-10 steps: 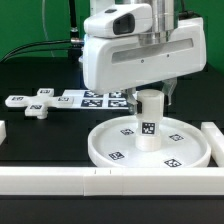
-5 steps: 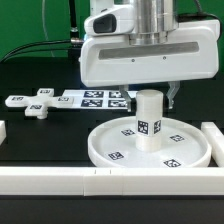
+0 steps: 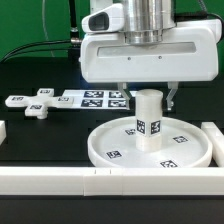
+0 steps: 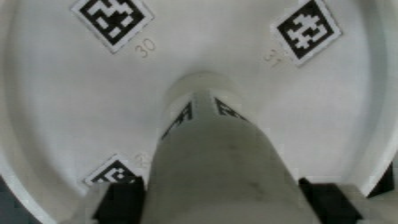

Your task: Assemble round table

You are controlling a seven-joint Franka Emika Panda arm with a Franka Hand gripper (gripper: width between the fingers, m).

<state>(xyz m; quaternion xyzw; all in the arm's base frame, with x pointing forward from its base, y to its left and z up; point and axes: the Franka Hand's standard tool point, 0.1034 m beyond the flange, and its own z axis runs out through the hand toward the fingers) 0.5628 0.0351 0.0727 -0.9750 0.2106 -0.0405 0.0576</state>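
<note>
Since the two-finger gripper (image 3: 147, 100) hangs over the short thick white plastic cylinder leg (image 3: 148, 125) with its fingers (image 3: 122, 96) closed on it, you have it in your grasp. The exterior view shows one finger on each side of the leg's top. In the wrist view the dark pads (image 4: 118, 195) sit against the leg (image 4: 222, 150).

Your main risk, I judge, is a sideways drift of the arm. The fingers could then tip the leg or scrape it off centre. You also cannot tell from these views whether the leg is seated in the disc or merely standing on it. If it is loose, a light knock would be enough.

The leg stands upright at the middle of the large round white plastic disc (image 3: 140, 158), which lies flat on the black table (image 3: 40, 135) with its raised rim upward. Black-white square tags dot the disc's floor (image 4: 196, 40), and two show on the leg's side. The white cross-shaped foot (image 3: 38, 104) lies well apart, toward the exterior view's left, just beside the marker board (image 3: 98, 98), not yet fitted.
</note>
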